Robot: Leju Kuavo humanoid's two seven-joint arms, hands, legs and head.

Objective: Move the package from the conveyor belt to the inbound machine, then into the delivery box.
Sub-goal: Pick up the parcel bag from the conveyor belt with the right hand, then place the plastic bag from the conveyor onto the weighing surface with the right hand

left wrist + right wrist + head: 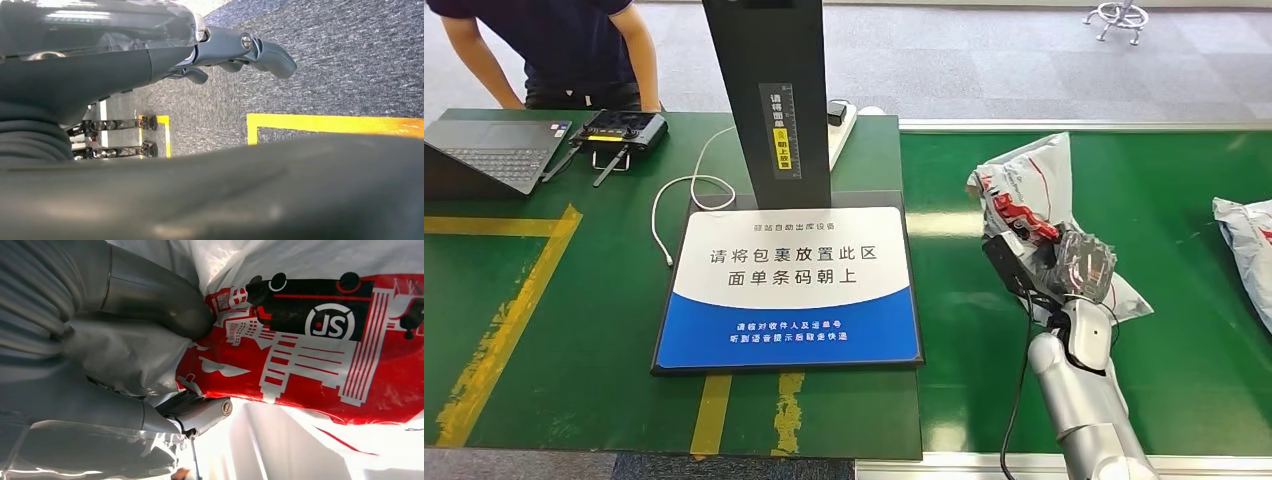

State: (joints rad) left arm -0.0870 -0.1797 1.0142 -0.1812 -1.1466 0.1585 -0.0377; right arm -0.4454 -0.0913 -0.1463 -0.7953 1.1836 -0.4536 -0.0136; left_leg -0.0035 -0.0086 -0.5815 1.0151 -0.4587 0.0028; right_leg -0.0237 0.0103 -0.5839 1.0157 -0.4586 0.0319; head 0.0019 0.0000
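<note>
Right hand [1079,262] grips the crumpled white-and-red plastic mailer package [1024,190] above the green conveyor belt [1164,350]; left hand [235,50] hangs with fingers apart, holding nothing.

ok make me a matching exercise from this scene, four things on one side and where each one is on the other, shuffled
Things:
1. red and white package
2. laptop
3. second package
4. blue and white pad

Places:
A. far left of the table
B. in the right hand
C. under the black post
D. on the belt at the right edge

Pairs: 1-B, 2-A, 3-D, 4-C
</note>
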